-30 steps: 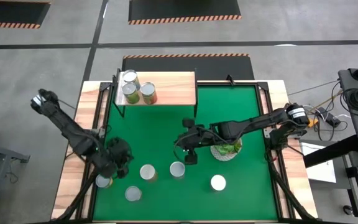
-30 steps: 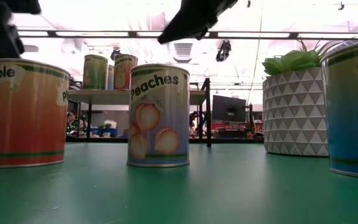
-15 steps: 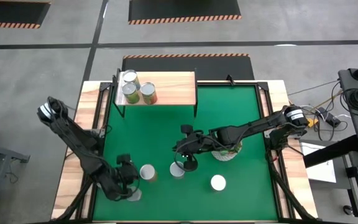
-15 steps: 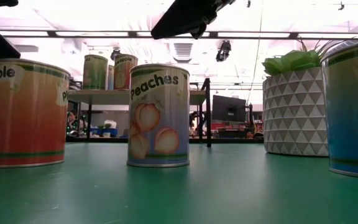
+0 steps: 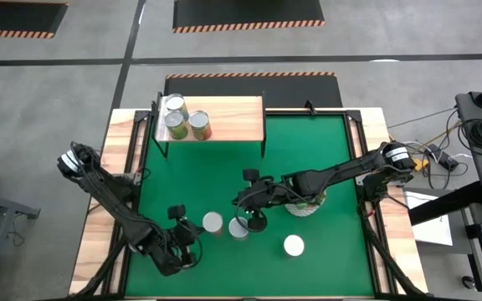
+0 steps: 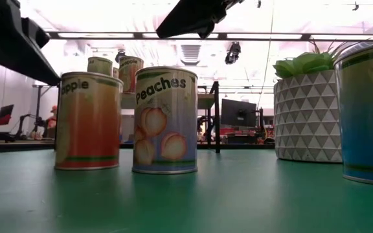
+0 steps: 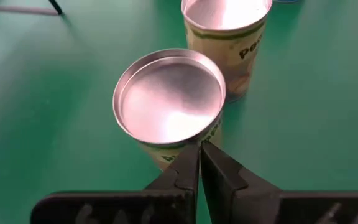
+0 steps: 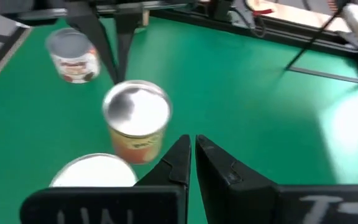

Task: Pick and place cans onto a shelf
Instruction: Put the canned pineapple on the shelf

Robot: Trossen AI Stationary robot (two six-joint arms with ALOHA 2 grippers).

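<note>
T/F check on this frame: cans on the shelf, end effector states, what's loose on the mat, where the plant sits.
1. Three cans stand on the shelf. True.
2. The left end effector is open wide around a can. False: its fingers are shut, right behind the orange can, holding nothing.
3. The right end effector is shut and empty. True.
4. The orange can stands beside the peaches can on the mat. True.
5. The plant pot sits on the shelf. False: it stands on the mat, under the right arm.
</note>
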